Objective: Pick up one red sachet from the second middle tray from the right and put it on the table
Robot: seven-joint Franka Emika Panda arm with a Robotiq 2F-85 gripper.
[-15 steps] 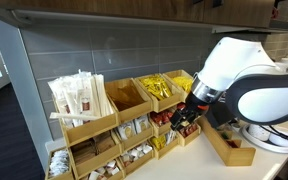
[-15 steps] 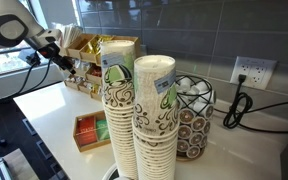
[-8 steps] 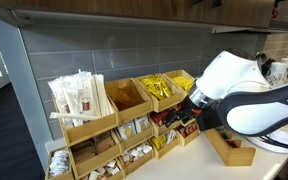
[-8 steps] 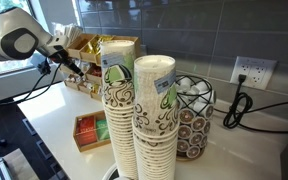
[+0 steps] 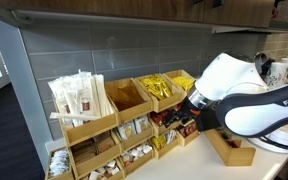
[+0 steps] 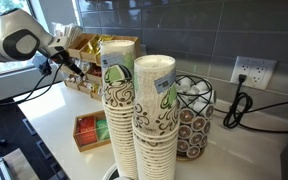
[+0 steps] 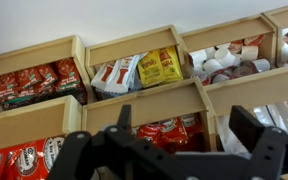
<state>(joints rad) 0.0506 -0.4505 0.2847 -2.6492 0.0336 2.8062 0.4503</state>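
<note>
The white arm (image 5: 246,92) holds its tool (image 5: 182,118) at the middle tier of the wooden rack (image 5: 89,130), below yellow sachets (image 5: 164,88).

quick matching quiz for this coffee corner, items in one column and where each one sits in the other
1 paper cups
2 yellow sachets
3 wall outlet
4 wrapped sticks

a on the grey tiled wall
b end bin of the rack's top row, far from the arm
c top-row bin beside the arm
d two tall stacks nearest the camera

Pairs: 1-d, 2-c, 3-a, 4-b
</note>
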